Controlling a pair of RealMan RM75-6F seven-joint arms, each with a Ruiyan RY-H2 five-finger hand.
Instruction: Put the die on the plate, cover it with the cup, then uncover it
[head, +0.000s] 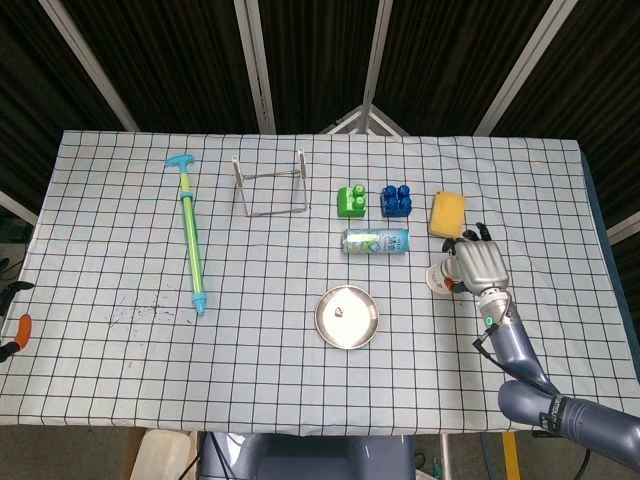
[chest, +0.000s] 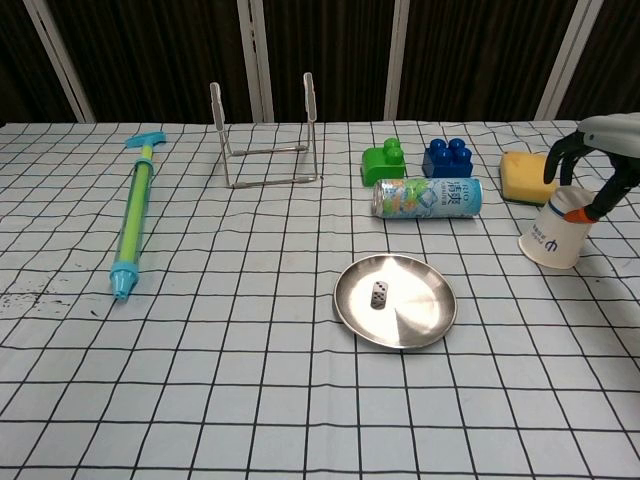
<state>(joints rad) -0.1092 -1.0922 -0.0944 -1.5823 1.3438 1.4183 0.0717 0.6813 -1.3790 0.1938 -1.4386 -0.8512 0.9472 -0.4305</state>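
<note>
My right hand (chest: 597, 170) sits at the far right of the table, curved over the top of the paper cup (chest: 555, 228), fingers arched down around its upper end. Whether they actually press the cup wall I cannot tell from either view; the thumb and a finger seem to straddle it, so I judge the hold as not yet sure. In the head view the same hand (head: 478, 264) covers most of the cup (head: 437, 279), with only its rim showing at the hand's 9 o'clock side.

The cup stands mouth down and tilted, its wide rim low and toward the table's middle, its narrow base up under my palm. Its long axis leans from my hand down toward 8 o'clock in the chest view.

The die (chest: 378, 294) already lies on the plate (chest: 430, 318), a little left of the plate's centre. From the cup, the plate lies at about 8 o'clock in both views, well apart, with bare checked cloth between. That is the line the coming move turns on: lift the cup and carry it leftward and nearer to me, then lower it mouth-first over the die.

My left hand stays off at the left edge of the head view, so the right does this alone
</note>
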